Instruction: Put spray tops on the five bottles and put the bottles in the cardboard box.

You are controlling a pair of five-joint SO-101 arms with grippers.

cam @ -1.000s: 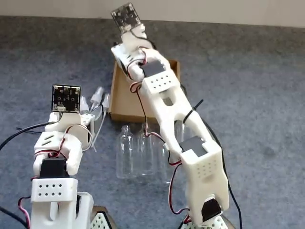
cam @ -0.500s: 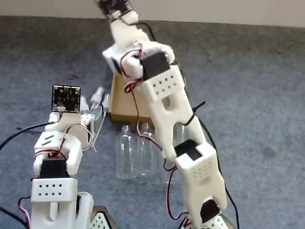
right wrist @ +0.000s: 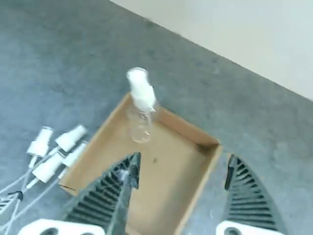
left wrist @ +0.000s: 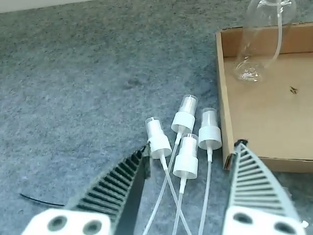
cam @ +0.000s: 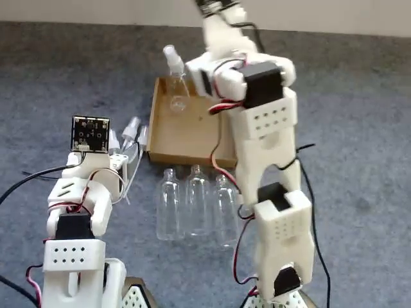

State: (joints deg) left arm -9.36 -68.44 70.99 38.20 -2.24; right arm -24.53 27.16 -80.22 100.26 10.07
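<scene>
High view: a capped bottle (cam: pixel 174 86) is standing upright in the far corner of the box (cam: pixel 183 131), apart from both grippers. Three bare bottles (cam: pixel 196 205) are lying in a row just in front of the box. Spray tops (cam: pixel 131 128) are lying just beside its wall. Left wrist view: the left gripper (left wrist: pixel 191 147) is hanging wide open and empty, its jaws straddling four tops whose tubes are crossing. Right wrist view: the right gripper (right wrist: pixel 181 166) is hovering high above the box, spread wide and holding nothing. Step judged: one bottle is boxed and the next capping is coming up. This calls for the left jaws closing on a single top without dragging its neighbours, and for the right gripper dropping to a bare bottle. Hidden: four tops are suggesting four bare bottles, yet the right arm (cam: pixel 266 128) is covering the row's end, so the count is uncertain.
</scene>
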